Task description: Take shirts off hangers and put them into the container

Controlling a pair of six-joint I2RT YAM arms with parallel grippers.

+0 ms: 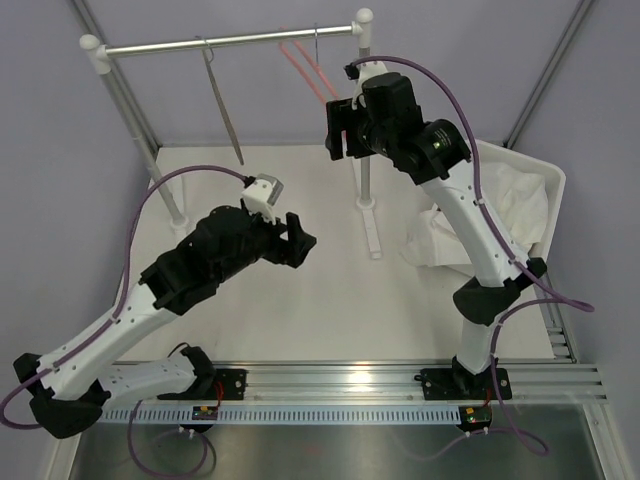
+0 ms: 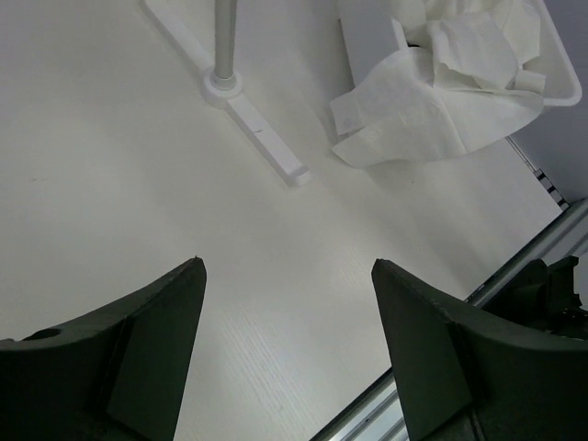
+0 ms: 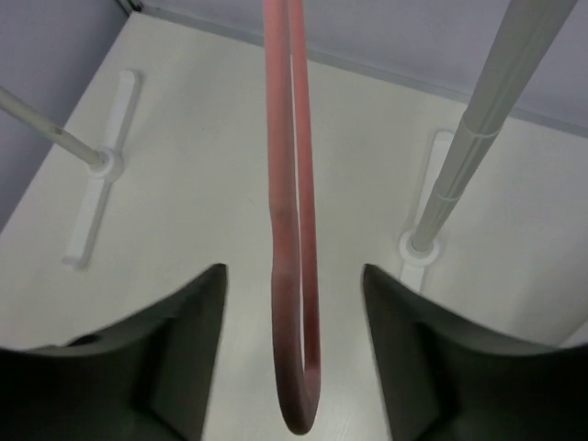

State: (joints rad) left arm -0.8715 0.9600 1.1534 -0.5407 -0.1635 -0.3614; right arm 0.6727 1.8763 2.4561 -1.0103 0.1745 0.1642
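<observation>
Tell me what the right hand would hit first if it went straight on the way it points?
Probably the pink hanger, which hangs bare between the open fingers of the right hand. Beyond it there is only the table, though depth is hard to judge.

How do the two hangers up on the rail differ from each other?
The grey hanger hangs near the middle of the rail; the pink hanger hangs near its right end. The pink hanger sits between the right arm's open fingers, untouched; the grey hanger hangs clear of both arms. Both are bare, with no shirt on them.
</observation>
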